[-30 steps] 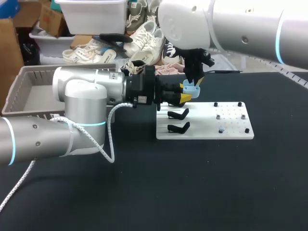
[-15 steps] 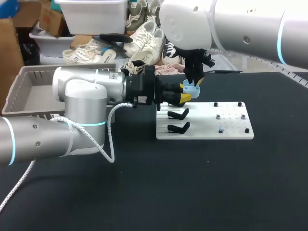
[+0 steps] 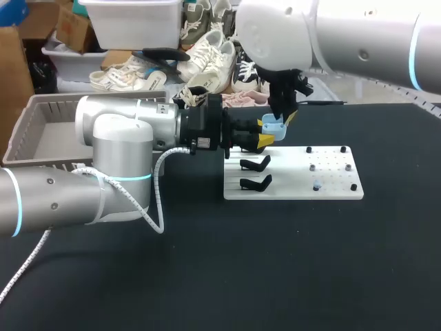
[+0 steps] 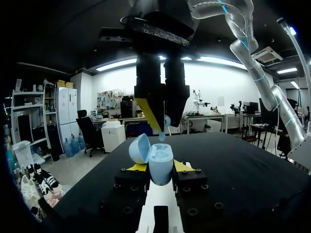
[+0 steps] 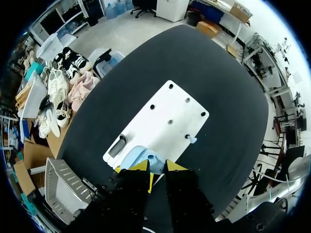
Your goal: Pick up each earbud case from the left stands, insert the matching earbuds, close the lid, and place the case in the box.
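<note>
My left gripper is shut on a light-blue earbud case, held upright above the white board's left end. The case's lid stands open. My right gripper hangs straight over the open case, shut on a small light-blue earbud. In the right wrist view the case lies just under the right gripper. A second earbud sits on the board's right part. Two black stands on the board are bare.
A grey basket stands at the table's far left, behind my left arm. The white board carries several small black pegs. Black tabletop lies open in front of and to the right of the board.
My right arm has shifted slightly to the right above the case. The left arm and the case have stayed still.
</note>
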Controlling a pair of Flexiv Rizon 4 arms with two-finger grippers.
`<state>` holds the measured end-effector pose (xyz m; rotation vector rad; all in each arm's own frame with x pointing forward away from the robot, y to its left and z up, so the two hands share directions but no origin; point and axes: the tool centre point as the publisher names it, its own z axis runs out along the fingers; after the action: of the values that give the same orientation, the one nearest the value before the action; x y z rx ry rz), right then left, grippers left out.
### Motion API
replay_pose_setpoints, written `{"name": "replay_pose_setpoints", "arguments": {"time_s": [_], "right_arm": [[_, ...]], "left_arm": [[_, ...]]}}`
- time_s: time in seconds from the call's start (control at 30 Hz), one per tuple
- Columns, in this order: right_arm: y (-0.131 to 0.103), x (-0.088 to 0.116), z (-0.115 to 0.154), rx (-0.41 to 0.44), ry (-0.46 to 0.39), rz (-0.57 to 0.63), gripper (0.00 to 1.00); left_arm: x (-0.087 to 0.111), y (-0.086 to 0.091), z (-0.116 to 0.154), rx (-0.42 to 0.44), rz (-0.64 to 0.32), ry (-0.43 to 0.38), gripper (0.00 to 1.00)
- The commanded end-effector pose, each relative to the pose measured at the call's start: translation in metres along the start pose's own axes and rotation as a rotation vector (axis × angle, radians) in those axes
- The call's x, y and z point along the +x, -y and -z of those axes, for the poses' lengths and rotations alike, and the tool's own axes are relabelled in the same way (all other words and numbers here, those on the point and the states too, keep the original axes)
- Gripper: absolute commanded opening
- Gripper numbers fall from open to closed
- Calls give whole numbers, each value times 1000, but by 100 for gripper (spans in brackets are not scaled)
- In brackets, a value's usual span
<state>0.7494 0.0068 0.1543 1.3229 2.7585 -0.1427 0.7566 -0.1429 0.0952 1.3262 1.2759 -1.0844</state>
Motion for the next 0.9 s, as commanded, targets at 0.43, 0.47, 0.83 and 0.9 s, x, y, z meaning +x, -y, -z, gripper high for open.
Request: {"name": "replay_pose_setpoints", "arguments": {"time_s": [0.43,0.47,0.83,0.9], "right_arm": [[-1,5,-5,-5,-5,5,0],[-1,5,-5,-5,-5,5,0],[-2,5,3,-22,5,13,0],[-3,6,3,-23,5,16,0]], "left_arm": [[0,1,0,-4,-1,1,0],[0,1,0,-4,-1,1,0],[0,1,0,-4,-1,1,0],[0,1,0,-4,-1,1,0]]}}
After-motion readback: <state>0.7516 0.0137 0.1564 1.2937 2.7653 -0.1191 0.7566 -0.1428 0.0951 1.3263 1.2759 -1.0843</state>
